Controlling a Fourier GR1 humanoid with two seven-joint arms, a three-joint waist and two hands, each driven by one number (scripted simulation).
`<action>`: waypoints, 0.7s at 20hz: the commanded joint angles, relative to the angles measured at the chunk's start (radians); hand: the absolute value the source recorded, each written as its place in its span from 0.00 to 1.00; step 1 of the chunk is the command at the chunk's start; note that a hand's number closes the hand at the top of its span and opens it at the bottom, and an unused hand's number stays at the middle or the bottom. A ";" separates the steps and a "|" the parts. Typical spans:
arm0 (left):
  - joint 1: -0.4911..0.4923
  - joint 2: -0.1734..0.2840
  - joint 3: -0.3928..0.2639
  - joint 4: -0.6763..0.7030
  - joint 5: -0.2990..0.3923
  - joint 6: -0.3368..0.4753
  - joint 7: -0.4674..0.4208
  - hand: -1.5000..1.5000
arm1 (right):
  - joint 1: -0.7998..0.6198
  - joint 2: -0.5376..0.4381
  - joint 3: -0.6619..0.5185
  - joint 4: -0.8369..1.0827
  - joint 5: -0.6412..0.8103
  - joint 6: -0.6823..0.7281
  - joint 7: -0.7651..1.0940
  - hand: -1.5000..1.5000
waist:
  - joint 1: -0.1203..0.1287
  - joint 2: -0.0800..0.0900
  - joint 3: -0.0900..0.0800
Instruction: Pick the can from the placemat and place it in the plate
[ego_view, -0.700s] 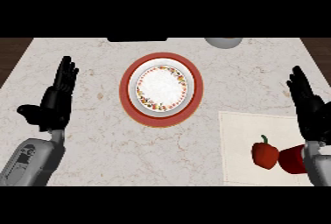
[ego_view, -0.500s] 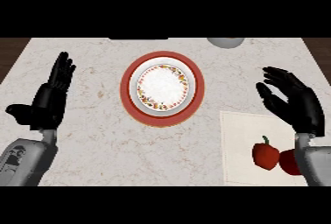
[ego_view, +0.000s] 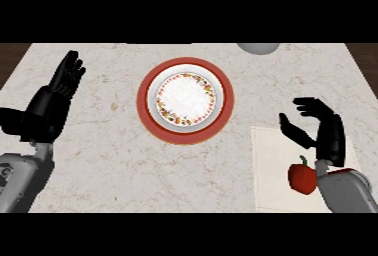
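We see a pale marbled counter (ego_view: 103, 165) filling most of the head view, with dark wood showing past its far corners. A red-rimmed plate (ego_view: 186, 100) with a white centre and a speckled inner ring lies on it near the middle. A cream placemat (ego_view: 275, 150) lies flat at the right, just beside the plate. A grey round thing (ego_view: 258, 47) sits at the far edge.

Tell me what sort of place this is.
Probably a kitchen counter set for a meal: a pale marbled countertop, a red-rimmed plate, and a placemat with a red pepper on it.
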 joint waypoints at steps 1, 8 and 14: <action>0.041 -0.015 -0.022 -0.036 -0.006 -0.005 0.009 0.50 | 0.068 0.170 -0.010 -0.005 0.052 -0.260 -0.107 0.00 | -0.004 -0.003 0.005; 0.083 0.016 0.047 -0.102 0.008 -0.059 0.049 0.50 | 0.231 0.156 0.073 -0.318 0.234 -0.312 -0.030 0.00 | -0.015 -0.005 0.002; 0.083 0.038 0.054 -0.128 0.007 -0.058 0.081 0.50 | 0.216 -0.027 0.001 -0.413 0.431 0.015 0.413 0.00 | -0.019 -0.012 -0.003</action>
